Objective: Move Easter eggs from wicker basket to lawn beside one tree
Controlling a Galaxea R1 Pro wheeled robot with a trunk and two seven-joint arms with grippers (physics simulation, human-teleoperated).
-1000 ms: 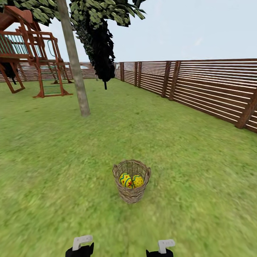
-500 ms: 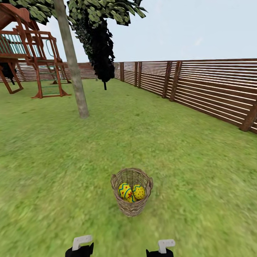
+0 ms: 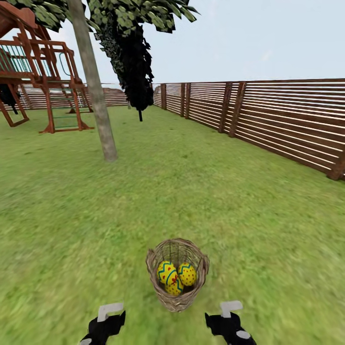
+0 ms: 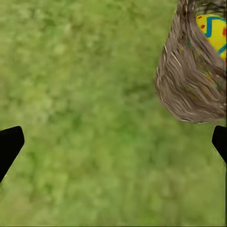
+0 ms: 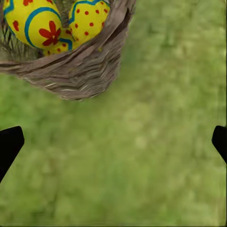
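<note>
Basket (image 3: pixel 177 275) w/ eggs (image 3: pixel 175 277) nearer than before – camera moved | left gripper (image 4: pixel 113 142) spread | right gripper (image 5: pixel 113 142) spread

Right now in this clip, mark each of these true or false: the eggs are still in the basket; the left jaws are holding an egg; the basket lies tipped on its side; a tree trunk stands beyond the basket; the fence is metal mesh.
1. The Easter eggs sit inside the wicker basket. True.
2. The left gripper holds an egg. False: its jaws are open over bare lawn.
3. The basket lies tipped on its side. False: it stands upright on the grass.
4. A tree with a grey-brown trunk stands beyond the basket, to the left in the head view. True.
5. The fence is metal mesh. False: it is brown horizontal wooden slats.
</note>
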